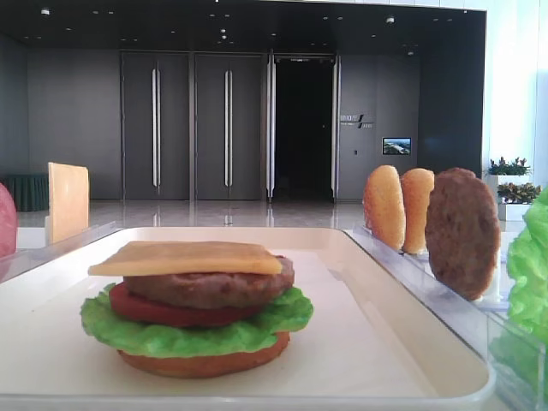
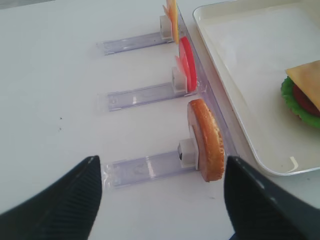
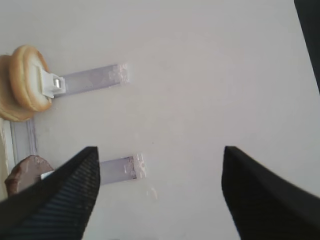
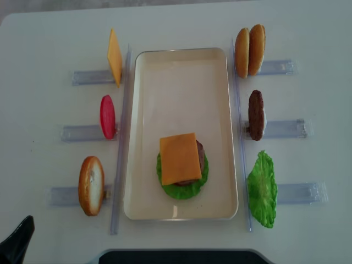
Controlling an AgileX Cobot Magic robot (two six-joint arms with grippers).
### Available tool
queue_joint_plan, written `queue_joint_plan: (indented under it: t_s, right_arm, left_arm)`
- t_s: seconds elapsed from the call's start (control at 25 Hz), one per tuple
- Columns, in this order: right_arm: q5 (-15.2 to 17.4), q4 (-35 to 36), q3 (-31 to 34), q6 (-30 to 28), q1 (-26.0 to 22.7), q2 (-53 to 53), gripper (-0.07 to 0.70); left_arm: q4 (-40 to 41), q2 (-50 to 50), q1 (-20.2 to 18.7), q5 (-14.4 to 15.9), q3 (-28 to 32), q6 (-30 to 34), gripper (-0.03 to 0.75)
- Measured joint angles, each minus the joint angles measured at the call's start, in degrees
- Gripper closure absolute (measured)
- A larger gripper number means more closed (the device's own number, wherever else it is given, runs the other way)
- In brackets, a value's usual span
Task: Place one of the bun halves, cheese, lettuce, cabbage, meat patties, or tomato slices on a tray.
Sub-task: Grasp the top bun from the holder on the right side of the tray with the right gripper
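Tray (image 4: 181,60) — I count bottom bun, lettuce, tomato, patty, cheese (image 4: 177,158) stacked; bun top (image 4: 249,50) waits on the right rack — both my grippers (image 3: 160,192) gape, empty.

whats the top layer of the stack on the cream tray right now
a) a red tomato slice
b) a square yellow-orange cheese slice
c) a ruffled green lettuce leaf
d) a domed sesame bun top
b: a thin square yellow-orange cheese slice lies on top, over the round dark brown meat patty, a red tomato slice, the ruffled green lettuce leaf and a flat orange-brown bottom bun on the cream-white rectangular tray; no bun top caps it.
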Motion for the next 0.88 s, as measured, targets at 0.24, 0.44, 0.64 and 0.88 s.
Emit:
queue_joint_plan:
  t_s: [0.24,0.44,0.64,0.88]
  right_arm:
    - [0.7,-1.53,-0.44,0.0,0.0,1.74,0.141]
    - [0.84,-2.18,-1.95,0.0,0.07,3.61,0.141]
    - [0.9,-3.04,-2.79,1.18,2.34,4.43,0.141]
    - [1.02,-6.26,-3.02,7.43,11.71,6.23,0.141]
  left_arm:
    - [0.0,0.0,0.0,0.0,0.0,0.0,0.136]
    - [0.0,0.0,0.0,0.0,0.0,0.0,0.136]
    - [0.0,0.0,0.0,0.0,0.0,0.0,0.136]
    - [0.0,0.0,0.0,0.0,0.0,0.0,0.136]
